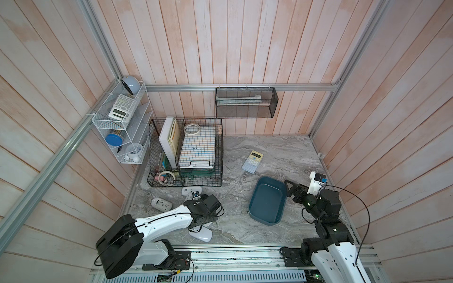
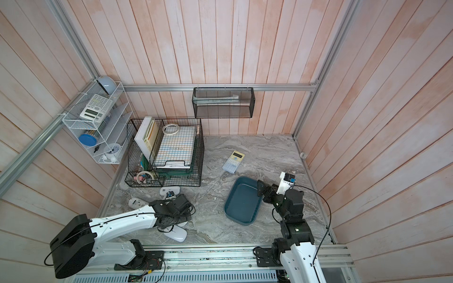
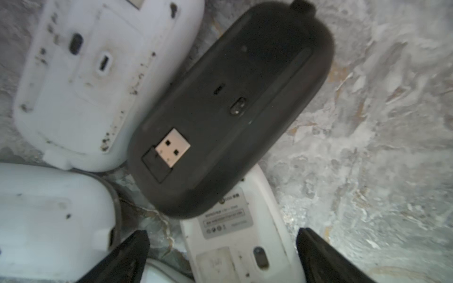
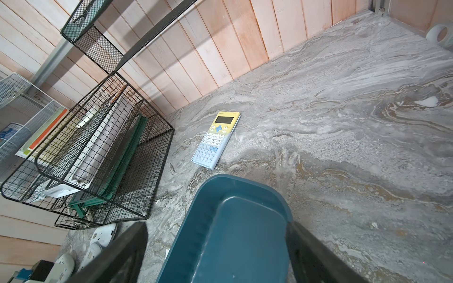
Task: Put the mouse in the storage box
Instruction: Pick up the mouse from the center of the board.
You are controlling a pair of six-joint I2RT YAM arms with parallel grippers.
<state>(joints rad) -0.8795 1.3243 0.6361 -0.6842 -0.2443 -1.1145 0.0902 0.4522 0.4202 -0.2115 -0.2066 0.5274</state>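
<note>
Several mice lie belly-up in a cluster at the front left of the table. In the left wrist view a black mouse [image 3: 232, 110] with a USB dongle lies across a white mouse [image 3: 240, 245]. Two other white mice [image 3: 98, 80] lie beside them. My left gripper [image 3: 223, 254] hangs open over the cluster, its fingers either side of that lower white mouse. In both top views the arm hides most of the pile [image 1: 201, 234]. The teal storage box [image 1: 268, 201] [image 2: 242, 201] stands empty at the right. My right gripper [image 1: 291, 190] [image 4: 215, 254] is open above the box's [image 4: 245, 232] right side.
A yellow-and-blue calculator [image 1: 252, 161] lies behind the box. A black wire basket [image 1: 186, 152] with papers stands at the back left, with two more white mice [image 1: 161, 203] in front of it. A black mesh tray [image 1: 246, 103] hangs on the back wall. A white rack [image 1: 122, 122] is on the left wall.
</note>
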